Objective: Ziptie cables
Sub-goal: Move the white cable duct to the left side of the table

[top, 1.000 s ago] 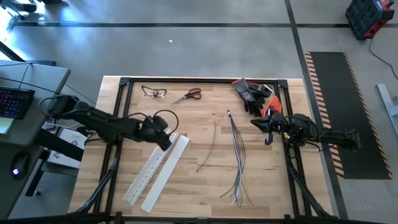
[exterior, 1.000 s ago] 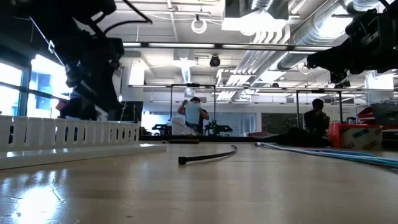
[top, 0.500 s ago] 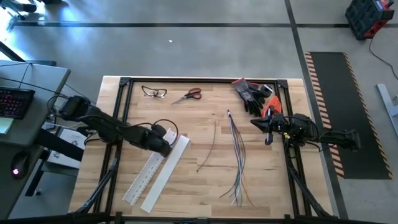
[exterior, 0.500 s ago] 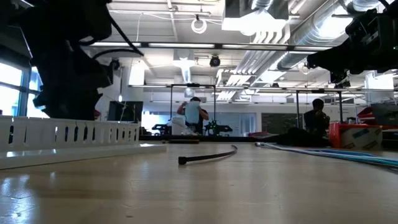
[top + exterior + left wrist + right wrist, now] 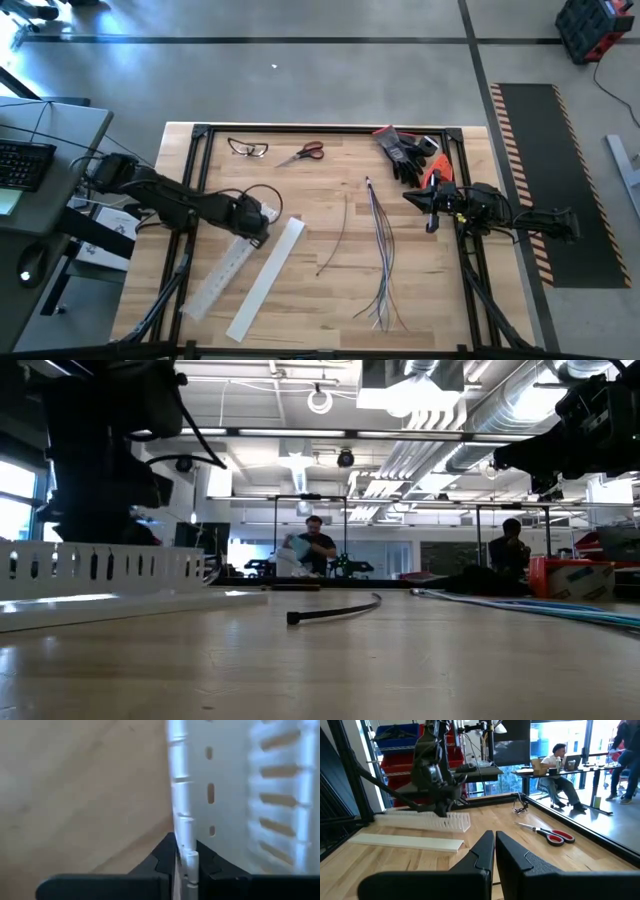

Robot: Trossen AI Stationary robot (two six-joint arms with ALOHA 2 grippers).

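The cables (image 5: 382, 255) lie loose on the wood at the table's right middle, their ends fanned toward the near edge. A thin dark zip tie (image 5: 335, 245) lies left of them, also seen in the low view (image 5: 335, 610). My left gripper (image 5: 252, 230) points down, shut on the far end of a white slotted channel (image 5: 215, 280). The channel's flat white lid (image 5: 268, 278) lies beside it. My right gripper (image 5: 432, 208) waits shut at the right edge, its fingers (image 5: 495, 845) holding nothing. My left gripper pinches one long side wall (image 5: 183, 837) of the slotted channel near its far end. One finger (image 5: 210, 862) stands inside the channel and the other (image 5: 161, 855) outside. The fingers come steeply from above. The channel's length lies along the table toward the near left.
Safety glasses (image 5: 248, 148) and red-handled scissors (image 5: 303, 152) lie near the far edge. Black gloves (image 5: 405, 150) and an orange tool (image 5: 435, 172) sit at the far right. A black frame (image 5: 195, 180) borders the table. People sit in the room beyond.
My left gripper has sunk onto the channel's far end, rolled and tipped more steeply down, and shut on its wall. The channel has swung away from the flat lid, its near end going toward the table's left. The lid has stayed put.
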